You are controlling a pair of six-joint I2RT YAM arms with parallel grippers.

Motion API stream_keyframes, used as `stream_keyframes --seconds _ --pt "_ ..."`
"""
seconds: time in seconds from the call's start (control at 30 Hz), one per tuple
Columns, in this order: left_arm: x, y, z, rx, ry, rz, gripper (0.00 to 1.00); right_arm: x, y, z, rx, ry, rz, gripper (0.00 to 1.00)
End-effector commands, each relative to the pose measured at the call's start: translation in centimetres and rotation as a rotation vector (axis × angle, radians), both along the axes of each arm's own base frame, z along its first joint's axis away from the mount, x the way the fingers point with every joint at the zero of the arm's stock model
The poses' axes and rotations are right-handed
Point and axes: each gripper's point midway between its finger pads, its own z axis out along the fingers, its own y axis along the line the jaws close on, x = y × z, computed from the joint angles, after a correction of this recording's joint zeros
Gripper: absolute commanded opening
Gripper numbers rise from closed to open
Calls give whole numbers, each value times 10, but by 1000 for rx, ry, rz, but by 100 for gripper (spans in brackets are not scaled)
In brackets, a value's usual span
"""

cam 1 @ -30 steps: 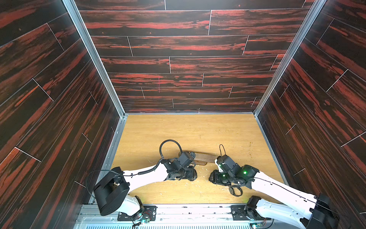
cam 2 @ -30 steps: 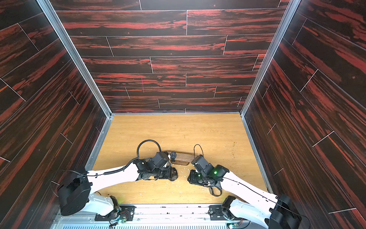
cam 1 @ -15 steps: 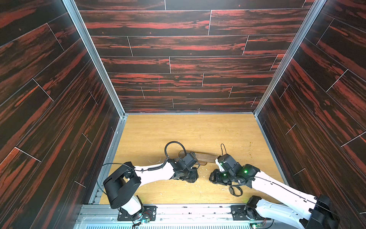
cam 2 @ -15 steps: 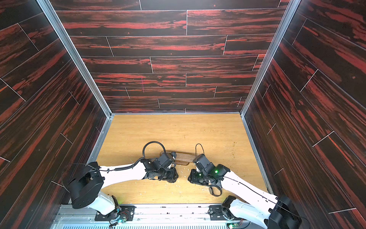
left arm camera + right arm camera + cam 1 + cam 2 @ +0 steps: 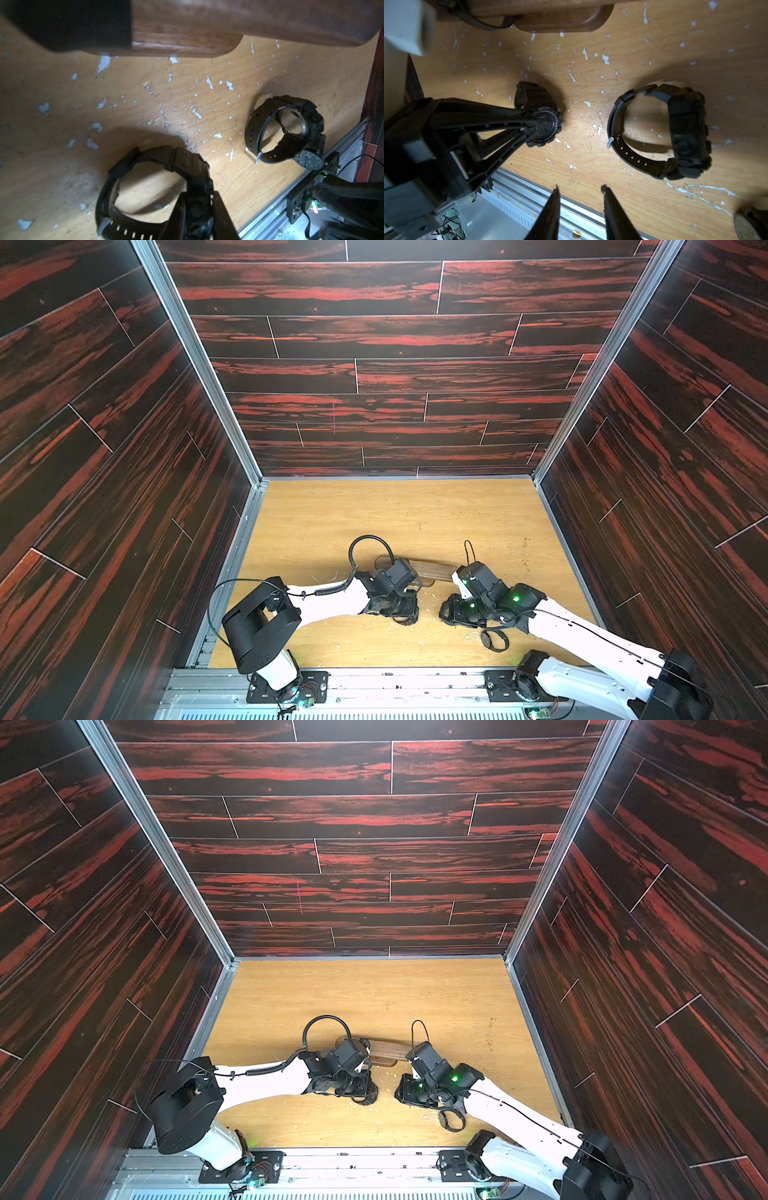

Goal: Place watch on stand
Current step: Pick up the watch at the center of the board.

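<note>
Near the dark-brown stand (image 5: 434,569), the left gripper (image 5: 538,124) pinches a chunky black buckled watch (image 5: 182,158); right gripper (image 5: 579,188) half-open, empty.

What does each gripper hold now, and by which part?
The left gripper has its jaws clamped on the case of a black watch. The right gripper holds nothing.

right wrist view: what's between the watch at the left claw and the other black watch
Only bare tabletop with white flecks, shown in the right wrist view.
</note>
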Motion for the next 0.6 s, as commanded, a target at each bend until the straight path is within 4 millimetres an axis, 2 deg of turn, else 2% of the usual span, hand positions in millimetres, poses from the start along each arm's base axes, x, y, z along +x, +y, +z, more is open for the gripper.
stream_keyframes --seconds 0.0,0.1,0.2,0.4,0.57 --pt "1 -5 15 -26 -15 -8 8 -2 -3 0 -6 7 6 37" --pt "1 -9 30 -57 -24 -10 6 -2 -2 4 13 2 13 36" --pt "4 -12 60 -109 -60 -8 6 0 3 18 82 -32 27 36" --pt "18 -11 137 -198 -210 0 7 4 20 78 382 -116 76 37" --pt "32 -5 177 -311 -269 40 7 10 22 119 509 -184 109 41"
